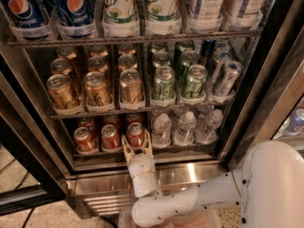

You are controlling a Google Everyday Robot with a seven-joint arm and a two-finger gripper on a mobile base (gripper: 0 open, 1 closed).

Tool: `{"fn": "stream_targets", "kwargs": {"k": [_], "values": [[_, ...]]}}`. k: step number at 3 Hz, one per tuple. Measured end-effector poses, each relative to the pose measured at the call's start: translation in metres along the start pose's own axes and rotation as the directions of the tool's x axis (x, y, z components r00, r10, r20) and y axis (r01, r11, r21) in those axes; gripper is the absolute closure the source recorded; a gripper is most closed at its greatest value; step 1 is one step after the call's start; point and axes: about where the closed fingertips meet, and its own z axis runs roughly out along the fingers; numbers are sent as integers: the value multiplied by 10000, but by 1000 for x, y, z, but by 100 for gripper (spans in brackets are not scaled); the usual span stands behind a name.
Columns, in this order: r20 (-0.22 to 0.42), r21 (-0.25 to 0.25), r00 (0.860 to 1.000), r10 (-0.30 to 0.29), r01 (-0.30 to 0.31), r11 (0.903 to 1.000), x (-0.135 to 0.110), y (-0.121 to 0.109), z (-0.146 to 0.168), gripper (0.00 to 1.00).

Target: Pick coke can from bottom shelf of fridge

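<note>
You see speckled tan floor (45,216) at the lower left, and more of it at the bottom, just right of centre. A dark door frame (21,146) slants down the left edge, with a glass pane (14,172) beside it. Past the steel post (280,94) on the right, a few blurred cans (295,121) show. The light is warm and dim. The gripper (137,145) sits low at centre, fingers spread.
</note>
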Motion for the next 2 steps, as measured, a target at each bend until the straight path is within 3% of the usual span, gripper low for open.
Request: {"fn": "stream_targets", "kwargs": {"k": [2], "values": [[-172,-175,9995,267,-270,9995,3,2,11,42]]}}
